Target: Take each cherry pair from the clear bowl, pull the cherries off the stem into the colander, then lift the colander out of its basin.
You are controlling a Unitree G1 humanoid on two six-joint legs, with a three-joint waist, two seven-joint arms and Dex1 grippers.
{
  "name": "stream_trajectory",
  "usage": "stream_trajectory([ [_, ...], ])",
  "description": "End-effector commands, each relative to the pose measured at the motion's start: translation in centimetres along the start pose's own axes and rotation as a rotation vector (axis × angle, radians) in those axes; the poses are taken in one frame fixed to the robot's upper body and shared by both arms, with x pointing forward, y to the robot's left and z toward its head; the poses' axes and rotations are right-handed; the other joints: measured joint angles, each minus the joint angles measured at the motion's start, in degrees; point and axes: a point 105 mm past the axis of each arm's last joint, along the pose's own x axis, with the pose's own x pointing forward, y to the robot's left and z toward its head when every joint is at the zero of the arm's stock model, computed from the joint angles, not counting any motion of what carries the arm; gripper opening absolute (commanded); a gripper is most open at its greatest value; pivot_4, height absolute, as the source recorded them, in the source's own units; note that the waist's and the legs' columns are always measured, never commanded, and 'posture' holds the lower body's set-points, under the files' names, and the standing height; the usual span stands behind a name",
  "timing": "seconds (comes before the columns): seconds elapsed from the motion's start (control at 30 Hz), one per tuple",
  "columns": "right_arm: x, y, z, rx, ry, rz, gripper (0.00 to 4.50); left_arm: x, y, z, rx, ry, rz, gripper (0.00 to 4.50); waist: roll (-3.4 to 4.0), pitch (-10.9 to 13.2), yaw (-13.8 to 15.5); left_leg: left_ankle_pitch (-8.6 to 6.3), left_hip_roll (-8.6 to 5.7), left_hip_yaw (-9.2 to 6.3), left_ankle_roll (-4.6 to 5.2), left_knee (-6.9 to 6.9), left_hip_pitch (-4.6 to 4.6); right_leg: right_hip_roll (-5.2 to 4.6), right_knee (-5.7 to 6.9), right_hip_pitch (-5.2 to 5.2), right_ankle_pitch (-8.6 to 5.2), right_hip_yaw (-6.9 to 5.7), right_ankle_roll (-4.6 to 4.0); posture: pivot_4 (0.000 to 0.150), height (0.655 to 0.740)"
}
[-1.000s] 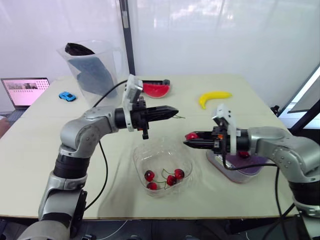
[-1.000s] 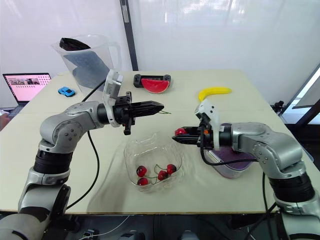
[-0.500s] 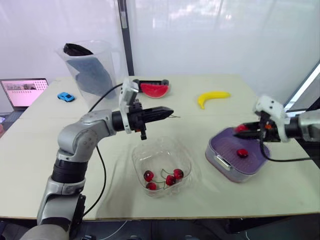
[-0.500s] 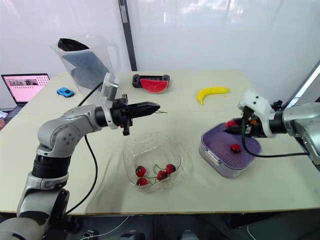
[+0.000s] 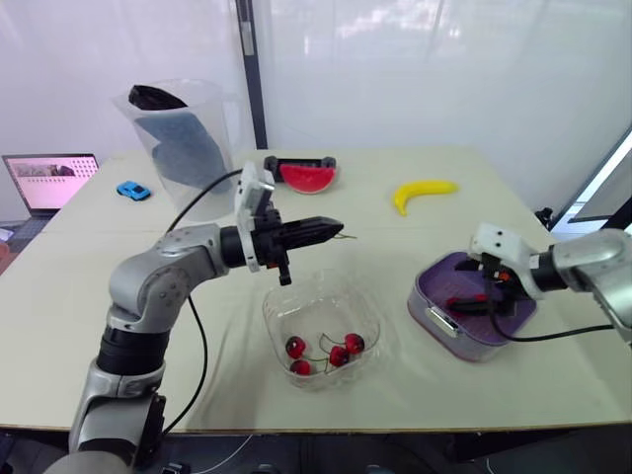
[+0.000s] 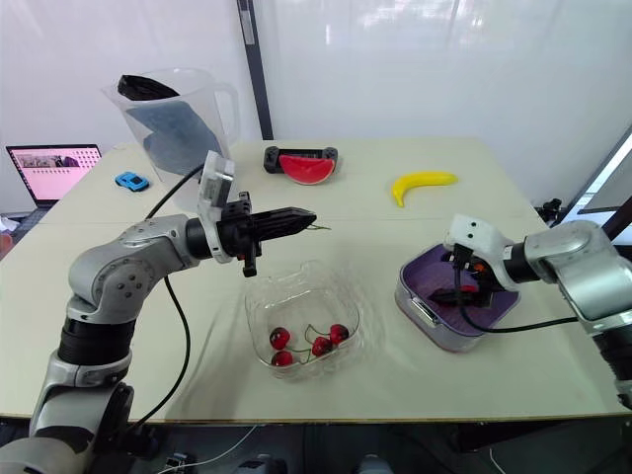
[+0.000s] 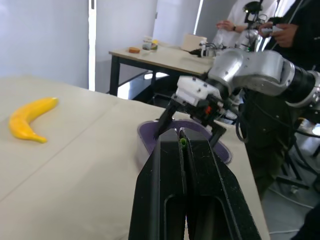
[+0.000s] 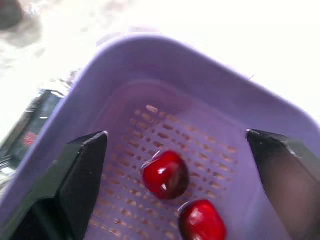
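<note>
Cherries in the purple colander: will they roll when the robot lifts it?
Probably yes: the two cherries are round and glossy, lying loose on the flat holed floor. The colander walls look high enough to keep them in.

Silver-grey arms [image 5: 158, 281], black cables [image 5: 205, 346], white wrist housings [image 5: 249, 200]; left gripper [image 5: 336, 227] and right gripper [image 5: 456, 303] are black.

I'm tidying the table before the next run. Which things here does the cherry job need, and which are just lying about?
Job: clear bowl, cherry pairs in it, colander with two cherries, stem in shut left gripper, open right gripper.
Lying about: pitcher, toy car, watermelon slice, banana, laptop.
</note>
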Motion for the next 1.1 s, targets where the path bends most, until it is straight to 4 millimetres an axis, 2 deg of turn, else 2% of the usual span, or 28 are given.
stream_trajectory([
  [0.03, -3.6, 0.6, 6.7, -0.059, -0.239, 0.024, 4.48, -1.1, -0.1, 1.1, 0.031, -0.021, 0.03, 0.0, 0.02, 0.0, 0.0, 0.0, 0.0, -0.01, 0.0, 0.0, 0.01, 0.02, 0.0, 0.0, 0.0, 0.0, 0.0, 0.15, 0.74],
  [0.1, -4.8, 1.9, 10.4, -0.048, -0.441, 0.124, 4.48, -1.9, -0.1, 0.9, 0.029, -0.018, 0.045, 0.0, 0.03, 0.0, -0.2, -0.01, 0.06, -0.01, 0.01, -0.05, 0.02, 0.06, 0.0, -0.01, 0.0, 0.03, -0.01, 0.15, 0.74],
  [0.17, -5.3, 2.7, 12.4, -0.023, -0.575, 0.19, 4.48, -2.9, 0.3, 0.3, 0.027, 0.005, 0.078, 0.0, -0.03, 0.0, 0.1, -0.01, 0.1, -0.06, 0.01, -0.1, 0.07, 0.11, 0.0, 0.06, 0.0, -0.01, -0.01, 0.15, 0.74],
  [0.4, -3.2, 5.6, 15.5, -0.048, -0.694, 0.335, 4.48, -9.0, 1.6, -1.0, 0.002, 0.056, 0.269, 0.0, -0.05, 0.0, 0.5, -0.03, 0.0, -0.14, 0.05, -0.05, 0.03, -0.04, -0.05, 0.08, 0.01, -0.08, -0.02, 0.15, 0.74],
  [0.5, -2.1, 6.1, 16.0, -0.059, -0.705, 0.362, 4.48, -12.7, 2.2, -2.2, -0.056, 0.034, 0.404, 0.0, -0.04, 0.0, 0.2, -0.02, 0.01, -0.13, 0.03, -0.07, 0.0, -0.05, -0.05, 0.02, 0.01, -0.08, -0.02, 0.15, 0.74],
  [0.57, -1.5, 6.4, 16.1, -0.066, -0.703, 0.378, 4.48, -15.3, 2.4, -4.0, -0.132, 0.028, 0.497, 0.0, -0.04, 0.0, 0.1, -0.02, 0.03, -0.13, 0.03, -0.08, 0.01, -0.04, -0.03, 0.01, 0.01, -0.08, -0.02, 0.15, 0.74],
  [0.63, -1.0, 6.6, 16.1, -0.076, -0.697, 0.393, 4.48, -17.7, 2.1, -7.1, -0.207, 0.114, 0.579, 0.0, -0.01, 0.0, -0.1, -0.03, 0.03, -0.12, 0.06, -0.12, 0.04, -0.04, -0.01, -0.01, 0.01, -0.06, -0.02, 0.15, 0.74],
  [0.7, -0.6, 6.8, 16.0, -0.091, -0.683, 0.395, 4.48, -19.2, 1.2, -9.9, -0.28, 0.192, 0.621, 0.0, 0.01, 0.0, 0.0, -0.08, 0.04, -0.1, 0.15, -0.16, 0.07, -0.03, 0.0, -0.01, 0.01, -0.04, -0.02, 0.15, 0.74],
  [0.83, -0.1, 7.1, 16.3, -0.108, -0.674, 0.391, 4.48, -20.9, 0.5, -12.8, -0.324, 0.254, 0.702, 0.0, -0.03, 0.0, 0.8, -0.08, 0.02, -0.13, 0.14, -0.11, 0.04, -0.08, -0.03, 0.03, 0.01, -0.08, -0.02, 0.15, 0.74],
  [0.9, -0.1, 7.1, 16.2, -0.111, -0.67, 0.388, 4.48, -21.6, 0.5, -13.6, -0.329, 0.279, 0.742, 0.0, -0.03, 0.0, 1.3, -0.08, 0.0, -0.13, 0.14, -0.11, 0.04, -0.11, -0.03, 0.02, 0.01, -0.07, -0.02, 0.15, 0.74],
  [1.1, 0.0, 7.1, 15.8, -0.107, -0.663, 0.384, 4.48, -22.6, -0.2, -14.6, -0.366, 0.3, 0.777, 0.0, -0.03, 0.0, 1.5, -0.09, 0.01, -0.1, 0.14, -0.15, 0.04, -0.11, -0.03, -0.03, 0.01, -0.06, -0.02, 0.15, 0.74],
])
